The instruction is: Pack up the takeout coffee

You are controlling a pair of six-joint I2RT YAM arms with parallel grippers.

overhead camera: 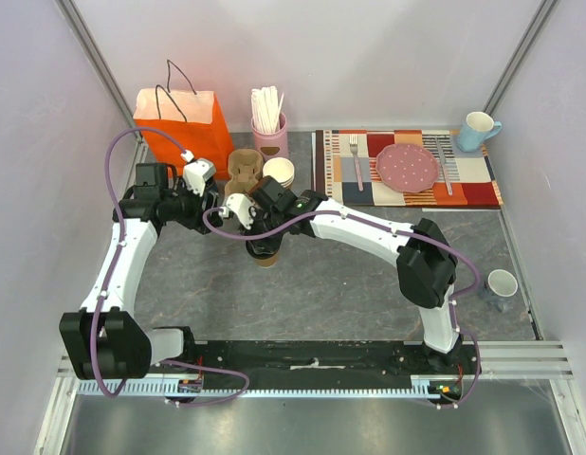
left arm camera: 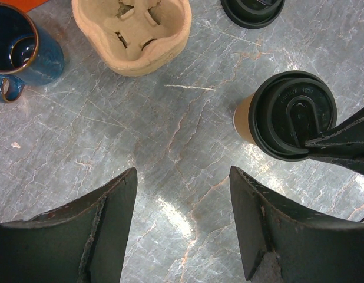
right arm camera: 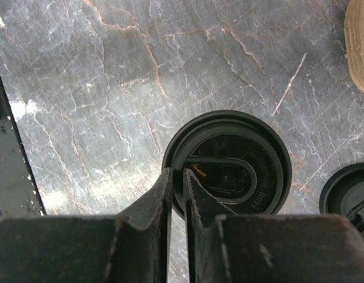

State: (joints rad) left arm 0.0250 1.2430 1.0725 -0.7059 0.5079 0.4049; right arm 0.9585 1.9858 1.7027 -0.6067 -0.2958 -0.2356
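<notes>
The takeout coffee (left arm camera: 288,115), a brown paper cup with a black lid, stands upright on the grey marbled table; it also shows in the top view (overhead camera: 265,256) and from above in the right wrist view (right arm camera: 229,165). My right gripper (right arm camera: 177,177) is shut on the lid's rim, one finger outside and one inside; it shows in the top view (overhead camera: 261,241). Its fingers (left arm camera: 341,141) reach onto the lid from the right. My left gripper (left arm camera: 183,172) is open and empty over bare table, left of the cup; it shows in the top view (overhead camera: 215,205).
A brown pulp cup carrier (left arm camera: 132,32) lies behind, with a dark blue mug (left arm camera: 20,50) to its left and a spare black lid (left arm camera: 252,9) to its right. An orange paper bag (overhead camera: 179,128), stacked lidless cups (overhead camera: 279,171), a pink stick holder (overhead camera: 269,133) and a set placemat (overhead camera: 407,169) stand at the back.
</notes>
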